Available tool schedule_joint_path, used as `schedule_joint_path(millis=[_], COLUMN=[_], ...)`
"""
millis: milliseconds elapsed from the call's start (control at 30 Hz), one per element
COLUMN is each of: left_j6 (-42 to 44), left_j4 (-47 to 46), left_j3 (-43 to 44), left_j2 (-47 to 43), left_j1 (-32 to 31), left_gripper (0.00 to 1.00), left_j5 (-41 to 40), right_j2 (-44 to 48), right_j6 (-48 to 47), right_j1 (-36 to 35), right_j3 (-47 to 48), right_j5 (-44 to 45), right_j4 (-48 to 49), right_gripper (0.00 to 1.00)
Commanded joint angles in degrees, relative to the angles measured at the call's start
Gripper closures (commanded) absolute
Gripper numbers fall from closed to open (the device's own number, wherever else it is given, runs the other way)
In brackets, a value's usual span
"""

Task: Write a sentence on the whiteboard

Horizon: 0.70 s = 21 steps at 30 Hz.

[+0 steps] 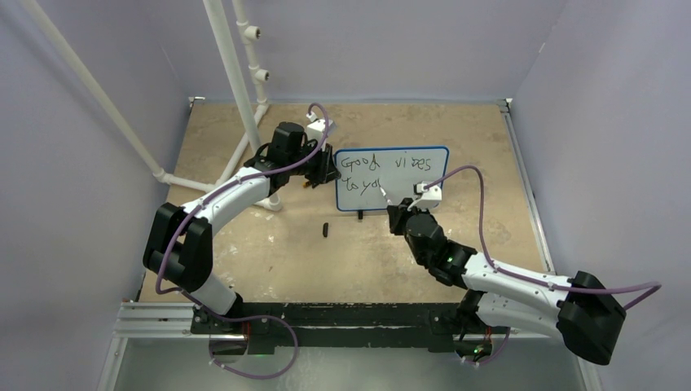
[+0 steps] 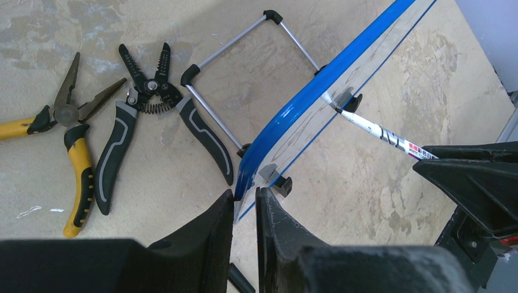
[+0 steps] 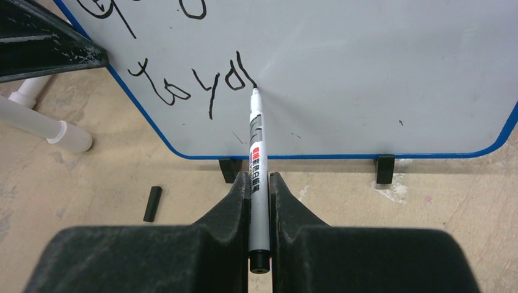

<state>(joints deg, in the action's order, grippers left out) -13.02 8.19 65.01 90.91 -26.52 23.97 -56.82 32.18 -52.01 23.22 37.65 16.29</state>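
- The whiteboard (image 1: 358, 201) stands upright on its black feet (image 3: 385, 169) near the middle of the desk (image 1: 489, 244), leaning on a wire stand (image 2: 244, 67) behind it.
- The left jaws are clenched on the board's left edge, with the blue rim (image 2: 293, 116) running down between the two fingers.
- The right jaws grasp a white marker (image 3: 258, 159) by its lower barrel, tip pointing up at the board face (image 3: 379, 73).
- The marker tip touches the board at the end of the last stroke of the lower line.
- The sentence (image 1: 358, 162) is in thin black handwriting. The top line reads "Good vibes". The lower line (image 3: 214, 91) reads "to yo", followed by one more partial stroke.
- A small black marker cap (image 3: 153, 203) lies on the desk in front of the board's lower left corner, apart from it.
- Behind the board lie yellow-handled pliers (image 2: 67, 122) and, just beside them, black-and-grey wire strippers (image 2: 153, 97), both with their handles spread.
- A white pipe frame (image 1: 236, 90) stands on the desk's far left part, behind the left arm.
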Motion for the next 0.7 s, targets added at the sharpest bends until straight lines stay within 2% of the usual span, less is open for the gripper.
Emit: schedule_joint_path(millis=[0, 333, 667], left_j6=[-0.78, -0.83, -0.87], left_j4=[-1.59, -1.61, -1.68], left_j3=[-0.06, -0.02, -0.02], left_j2=[-1.44, -1.44, -1.40], left_j1=[0.07, 0.07, 0.07], left_gripper=[0.81, 0.81, 0.81], left_j5=[1.34, 1.34, 1.32], right_j2=[1.06, 1.96, 2.85], right_j6=[-0.05, -4.85, -5.38], right_j1=[0.32, 0.33, 0.33], right_j3=[0.77, 3.11, 3.20], right_j5=[2.31, 4.52, 4.69], right_j4=[-1.55, 1.40, 1.89], right_gripper=[1.00, 1.00, 1.00])
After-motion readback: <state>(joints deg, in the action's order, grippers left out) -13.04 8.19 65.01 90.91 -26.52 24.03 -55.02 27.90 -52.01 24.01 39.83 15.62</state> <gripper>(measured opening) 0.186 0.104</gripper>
